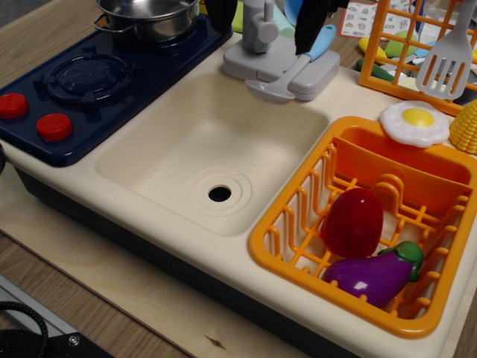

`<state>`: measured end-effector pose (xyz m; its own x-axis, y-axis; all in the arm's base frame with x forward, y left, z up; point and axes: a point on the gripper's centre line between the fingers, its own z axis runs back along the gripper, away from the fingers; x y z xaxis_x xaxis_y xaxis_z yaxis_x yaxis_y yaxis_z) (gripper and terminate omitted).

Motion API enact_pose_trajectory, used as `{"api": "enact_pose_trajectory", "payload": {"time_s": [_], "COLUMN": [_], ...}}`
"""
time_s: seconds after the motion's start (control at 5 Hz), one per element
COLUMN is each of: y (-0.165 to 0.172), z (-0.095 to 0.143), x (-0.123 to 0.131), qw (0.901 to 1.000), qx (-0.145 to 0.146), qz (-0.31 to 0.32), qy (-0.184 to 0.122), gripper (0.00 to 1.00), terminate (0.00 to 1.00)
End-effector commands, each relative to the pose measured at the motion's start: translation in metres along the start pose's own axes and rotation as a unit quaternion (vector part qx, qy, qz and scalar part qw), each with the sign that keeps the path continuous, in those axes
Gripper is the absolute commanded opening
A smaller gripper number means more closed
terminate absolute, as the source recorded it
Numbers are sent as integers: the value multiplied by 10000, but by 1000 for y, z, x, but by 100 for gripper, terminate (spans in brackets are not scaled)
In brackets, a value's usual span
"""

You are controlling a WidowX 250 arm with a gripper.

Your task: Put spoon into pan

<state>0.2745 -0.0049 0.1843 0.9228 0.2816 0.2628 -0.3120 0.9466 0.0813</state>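
The spoon (298, 71) lies tilted across the grey tap base. Its grey bowl hangs over the sink's back edge and its light blue handle points up and right. The shiny steel pan (145, 16) stands on the dark blue stove at the top left, partly cut off by the frame edge. My gripper (265, 41) comes in from the top edge. Its two black fingers (311, 30) stand wide apart, one on each side of the tap. The right finger is just behind the spoon's handle. I cannot see it holding anything.
The cream sink basin (171, 142) fills the middle, with the grey tap (261, 30) behind it. An orange dish rack (276, 239) at the right holds a red toy (352, 222) and a purple eggplant (373, 274). A fried egg (414, 121), corn (466, 127) and a grey slotted spatula (449, 60) sit at the back right.
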Motion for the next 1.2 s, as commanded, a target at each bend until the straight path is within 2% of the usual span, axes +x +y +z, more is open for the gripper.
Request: {"api": "enact_pose_trajectory", "payload": {"time_s": [0.0, 0.6, 1.0], "y": [0, 1, -2], "z": [0, -27, -45], "x": [0, 10, 11], "qw": [10000, 9989, 9977], "qx": [0, -266, -566], "qz": [0, -218, -110], "qy": [0, -314, -344], "gripper": [100, 100, 100], "terminate": [0, 0, 0]}}
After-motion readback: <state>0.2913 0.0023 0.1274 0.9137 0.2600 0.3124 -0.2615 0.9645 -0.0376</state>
